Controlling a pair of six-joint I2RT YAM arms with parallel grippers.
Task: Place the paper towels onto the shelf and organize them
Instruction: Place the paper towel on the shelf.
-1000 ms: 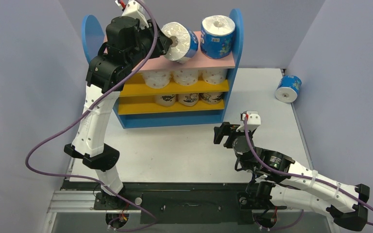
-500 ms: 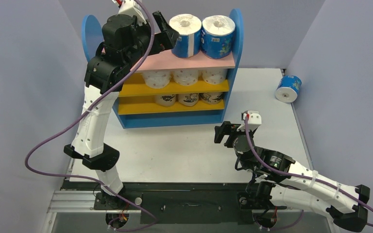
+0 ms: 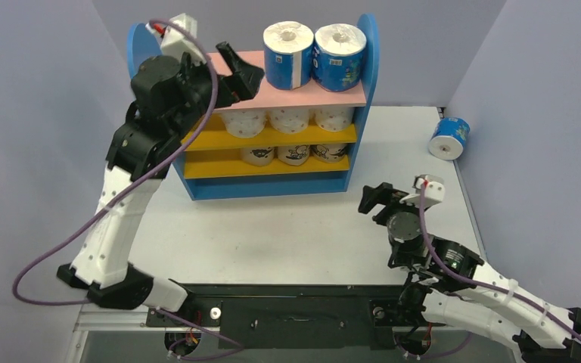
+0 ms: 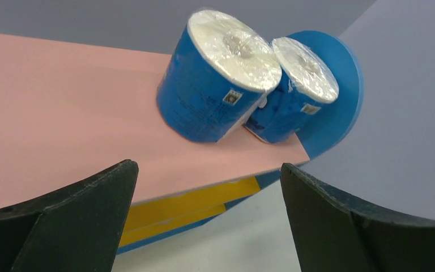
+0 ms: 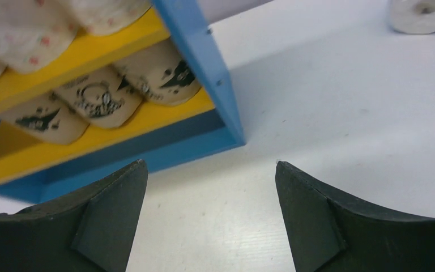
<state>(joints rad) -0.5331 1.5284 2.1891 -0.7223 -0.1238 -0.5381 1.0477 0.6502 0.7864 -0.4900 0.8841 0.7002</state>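
the left gripper (image 4: 209,170) is held wide open and empty, above the left part of the pink top board (image 4: 62,102) of the shelf (image 3: 272,186). nothing is touched by its fingers. beyond it, on the right half of that board, two blue-and-white rolls are stood upright and touching each other: the inner top roll (image 3: 287,54) near the middle of the board, and the outer top roll (image 3: 340,57) set against the shelf's right side panel (image 3: 370,38).

on the upper yellow board below, three white dotted rolls (image 3: 290,118) are lined up side by side. on the lower yellow board, three tan printed rolls (image 3: 293,153) are lined up the same way.

the right gripper (image 3: 378,198) is also spread wide and empty. it is held over the table (image 3: 272,234), in front of the shelf's right front corner and apart from it.

a third blue-and-white roll, the loose roll (image 3: 449,138), is left lying on its side on the table, well to the right of the shelf.
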